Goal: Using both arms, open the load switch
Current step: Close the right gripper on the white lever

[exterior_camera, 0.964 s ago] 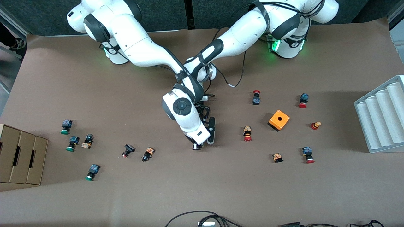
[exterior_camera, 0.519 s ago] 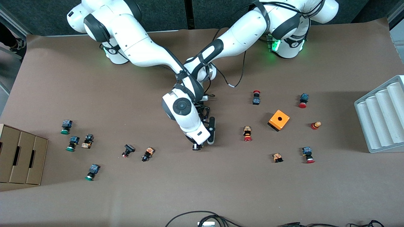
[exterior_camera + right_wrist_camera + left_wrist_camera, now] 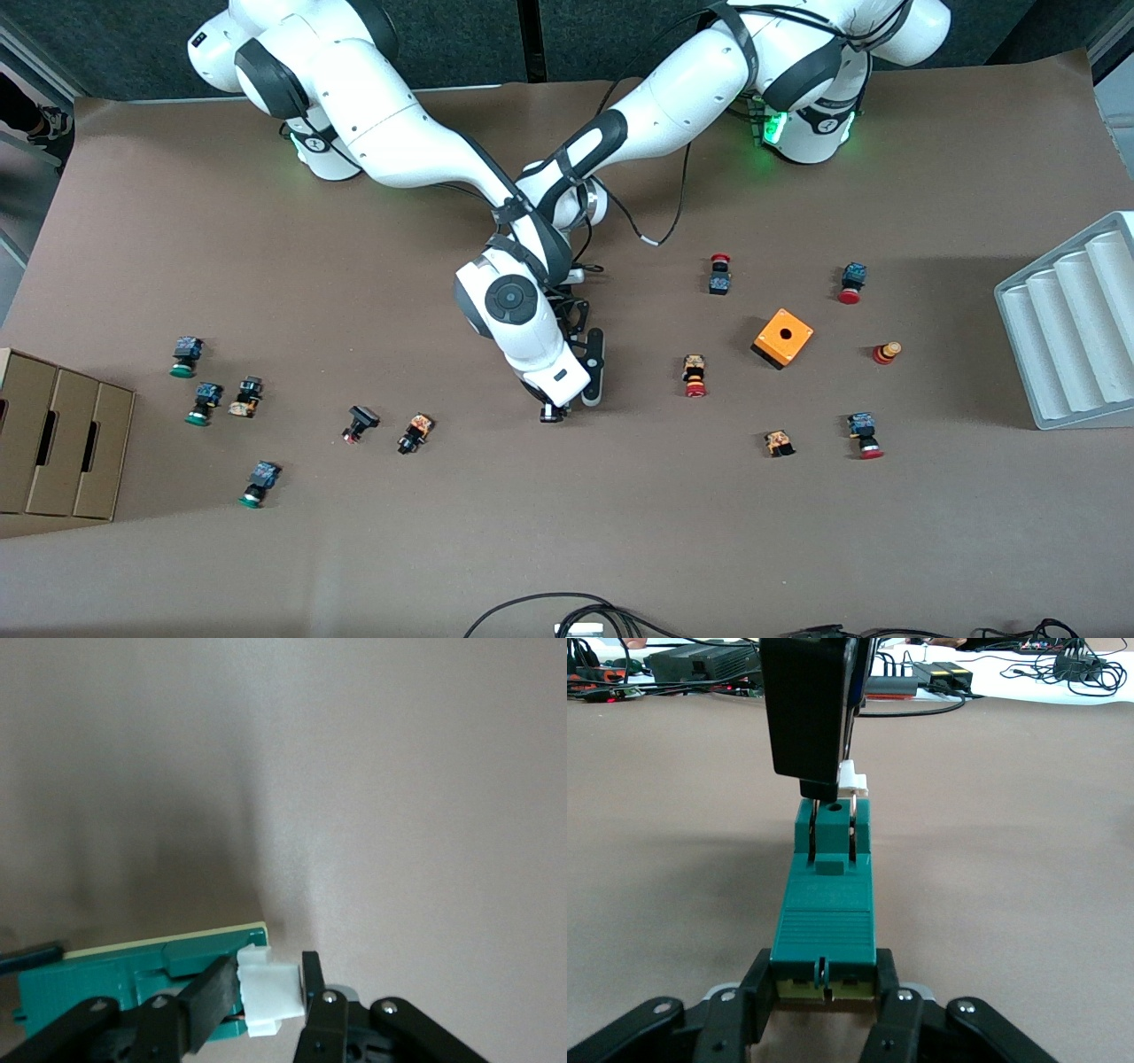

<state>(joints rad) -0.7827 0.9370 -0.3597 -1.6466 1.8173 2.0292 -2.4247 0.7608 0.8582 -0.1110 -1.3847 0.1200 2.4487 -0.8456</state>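
Note:
The load switch (image 3: 824, 921) is a narrow dark-green block held up over the brown paper mid-table. My left gripper (image 3: 824, 981) is shut on one end of its body, one finger on each side. At the other end, the white sliding piece (image 3: 273, 990) is pinched by my right gripper (image 3: 270, 988), which stands upright over it in the left wrist view (image 3: 831, 802). In the front view the right arm's hand (image 3: 554, 409) covers the switch and the left gripper, so both are hidden there.
An orange cube box (image 3: 783, 338) and scattered red-capped buttons (image 3: 695, 376) lie toward the left arm's end. Green-capped buttons (image 3: 203, 403) and a cardboard box (image 3: 62, 434) lie toward the right arm's end. A white ridged tray (image 3: 1072, 328) stands at the table's edge.

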